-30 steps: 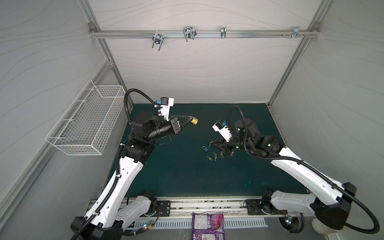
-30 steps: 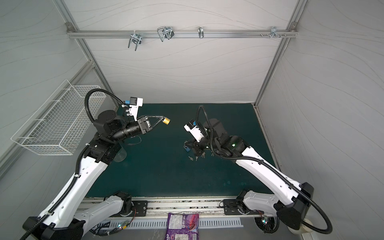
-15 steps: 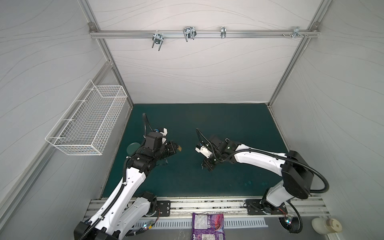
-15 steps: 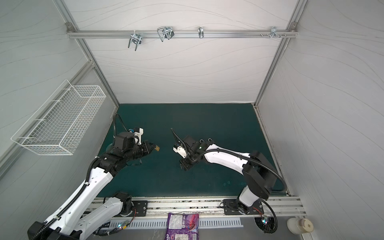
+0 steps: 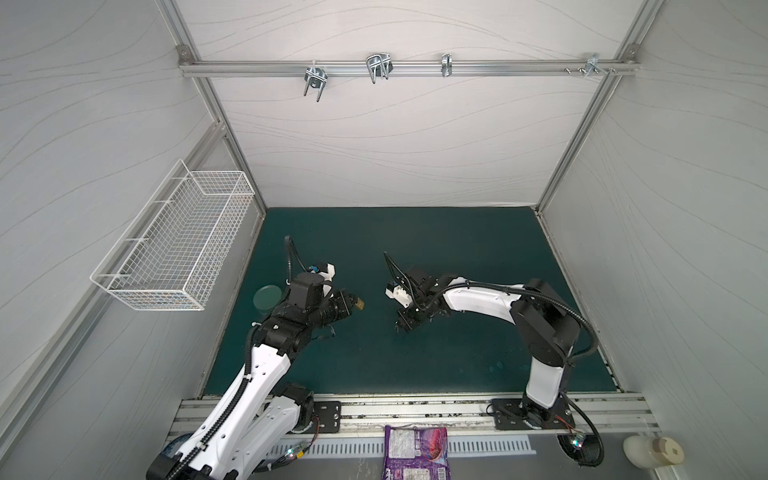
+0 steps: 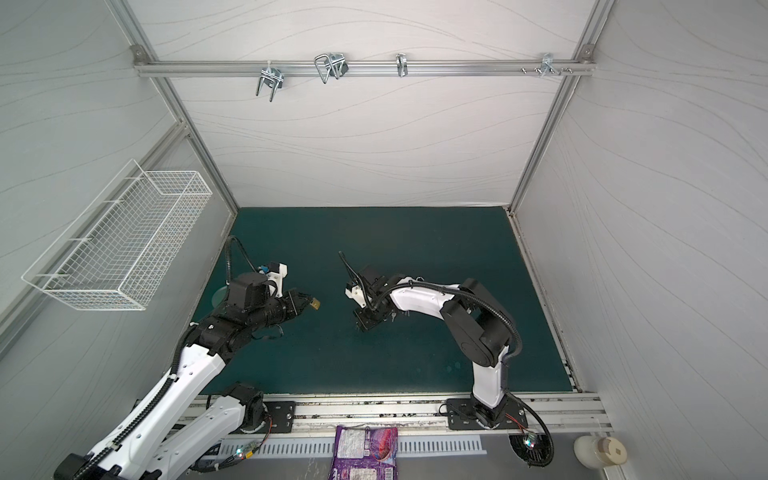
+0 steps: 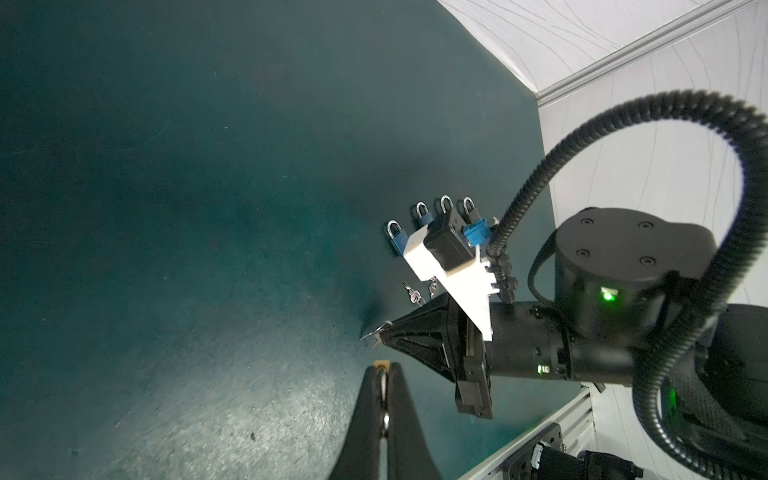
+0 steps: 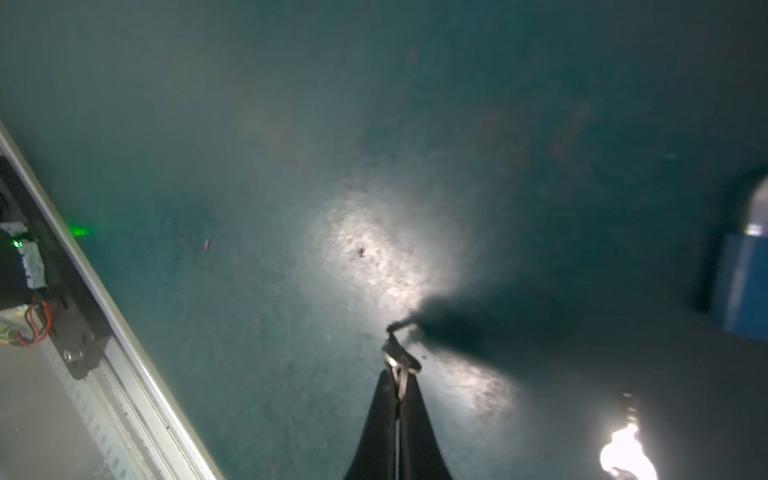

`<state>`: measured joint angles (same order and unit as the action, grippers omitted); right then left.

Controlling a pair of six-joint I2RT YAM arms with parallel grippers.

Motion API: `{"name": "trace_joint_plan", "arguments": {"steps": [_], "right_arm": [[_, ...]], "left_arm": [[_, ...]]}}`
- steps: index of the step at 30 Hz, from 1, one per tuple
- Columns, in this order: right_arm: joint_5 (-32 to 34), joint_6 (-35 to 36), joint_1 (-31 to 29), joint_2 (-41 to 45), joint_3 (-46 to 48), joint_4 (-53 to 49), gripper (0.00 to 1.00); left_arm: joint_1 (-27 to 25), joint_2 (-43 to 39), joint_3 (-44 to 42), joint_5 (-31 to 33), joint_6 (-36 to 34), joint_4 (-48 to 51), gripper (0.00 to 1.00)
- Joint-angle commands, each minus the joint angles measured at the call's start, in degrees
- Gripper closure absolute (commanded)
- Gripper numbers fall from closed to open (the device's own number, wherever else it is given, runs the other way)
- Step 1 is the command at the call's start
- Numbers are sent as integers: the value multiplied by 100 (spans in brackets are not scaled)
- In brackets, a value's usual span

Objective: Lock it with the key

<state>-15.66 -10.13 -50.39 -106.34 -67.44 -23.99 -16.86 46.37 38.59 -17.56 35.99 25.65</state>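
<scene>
The left arm climbs from the near rail, bends at the elbow and lays its forearm nearly level toward the middle. The left gripper (image 5: 351, 302) is clamped on a brass padlock (image 5: 360, 306) that juts from its tip over the green mat (image 5: 415, 365). The right arm folds sharply at the elbow and reaches low across the mat. The right gripper (image 8: 398, 386) pinches a small silver key (image 8: 394, 358), angled down close to the surface. The two tips face each other, apart. Four blue padlocks (image 7: 397, 239) lie in a row beyond the right wrist, with loose keys (image 7: 414, 296) beside them.
</scene>
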Motion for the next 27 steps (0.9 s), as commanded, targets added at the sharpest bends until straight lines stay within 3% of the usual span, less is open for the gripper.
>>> {"name": "trace_joint_plan", "arguments": {"steps": [1,8,14,17,18,24,27], "right_arm": [[36,-37,141,-55,146,-115,100],[-7,71,284,-132,188,-225,100],[283,140,323,186,298,-287,79],[419,206,375,514,425,-283,61],[473,221,389,697,478,-265,57],[999,596,389,2523,1197,442,52],[817,966,385,3566,1674,1034,37]], "left_arm": [[43,-9,-6,-289,49,-585,100],[43,221,17,-640,72,-832,100],[43,437,-83,-926,438,-1296,100],[43,554,-108,-1117,533,-1518,100],[44,591,-114,-1154,557,-1564,100],[37,918,66,-1777,439,-1900,100],[-60,1252,316,-2287,326,-2102,100]]}}
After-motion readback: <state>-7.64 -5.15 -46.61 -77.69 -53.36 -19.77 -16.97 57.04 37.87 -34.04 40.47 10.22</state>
